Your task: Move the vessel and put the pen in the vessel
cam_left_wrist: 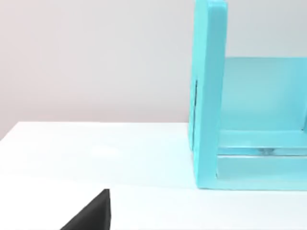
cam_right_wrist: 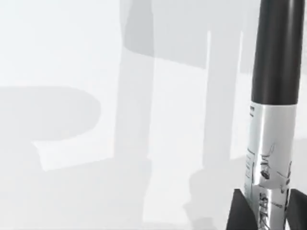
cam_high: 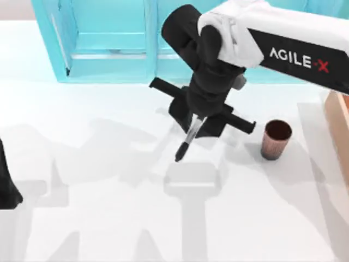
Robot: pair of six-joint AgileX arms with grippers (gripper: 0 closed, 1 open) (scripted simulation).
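— Where is the right pincer [cam_high: 197, 121]?
— In the top view it sits a little above the frame's centre, hanging from the AgileX arm that comes in from the upper right. It is clamped on the pen [cam_high: 188, 140], which slants down and to the left, its black cap end lowest, over the white desk [cam_high: 109, 218].

— And up close?
— The right wrist view has the pen [cam_right_wrist: 271, 120] along the right edge of the frame: black cap above, grey printed barrel below, with the dark fingers [cam_right_wrist: 240, 213] pressed on either side of the barrel at the bottom right.

— The vessel?
— The copper-toned vessel [cam_high: 276, 140] stands upright on the desk, right of centre in the top view, near the pen and apart from it, its dark inside facing up. A tan wooden box [cam_high: 339, 125] lies at the right edge.

— The left arm?
— Parked at the left edge of the top view, low in the frame. I cannot tell how its pincer stands. Its wrist view looks at a turquoise cabinet [cam_left_wrist: 211, 96] in the right half of the frame.
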